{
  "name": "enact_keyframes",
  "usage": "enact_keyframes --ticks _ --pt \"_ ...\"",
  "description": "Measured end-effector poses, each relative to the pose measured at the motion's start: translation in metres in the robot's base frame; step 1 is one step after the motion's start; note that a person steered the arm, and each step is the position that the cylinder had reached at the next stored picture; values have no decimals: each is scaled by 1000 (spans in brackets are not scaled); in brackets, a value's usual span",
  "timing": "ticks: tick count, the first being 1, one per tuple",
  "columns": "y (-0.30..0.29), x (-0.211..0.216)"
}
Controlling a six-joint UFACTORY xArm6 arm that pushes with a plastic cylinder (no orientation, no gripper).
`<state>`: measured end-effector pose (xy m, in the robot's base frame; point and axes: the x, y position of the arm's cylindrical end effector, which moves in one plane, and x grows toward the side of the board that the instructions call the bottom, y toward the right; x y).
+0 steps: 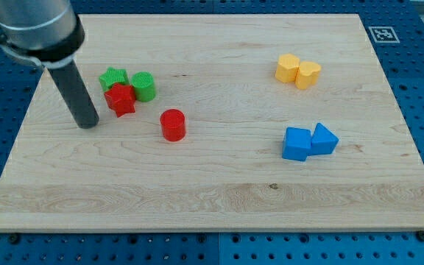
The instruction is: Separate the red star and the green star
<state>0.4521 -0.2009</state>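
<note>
The red star point(121, 99) lies at the view's upper left, touching the green star point(112, 78) just above it. A green cylinder point(143, 86) sits against both, on their right. My tip point(88, 124) rests on the board a short way left of and slightly below the red star, not touching it. The dark rod rises from the tip toward the view's top left corner.
A red cylinder point(173, 124) stands alone right of and below the red star. Two yellow blocks point(298, 71) sit together at the upper right. A blue cube point(297, 143) and a blue triangular block point(324, 139) touch at the right. The wooden board point(212, 199) lies on a blue pegboard.
</note>
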Motion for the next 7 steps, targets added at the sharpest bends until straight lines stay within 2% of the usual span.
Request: enact_keyframes --ticks 2,3,5,7 --pt "53 -8" --pt "60 -21" --pt "28 -27" --pt "28 -53"
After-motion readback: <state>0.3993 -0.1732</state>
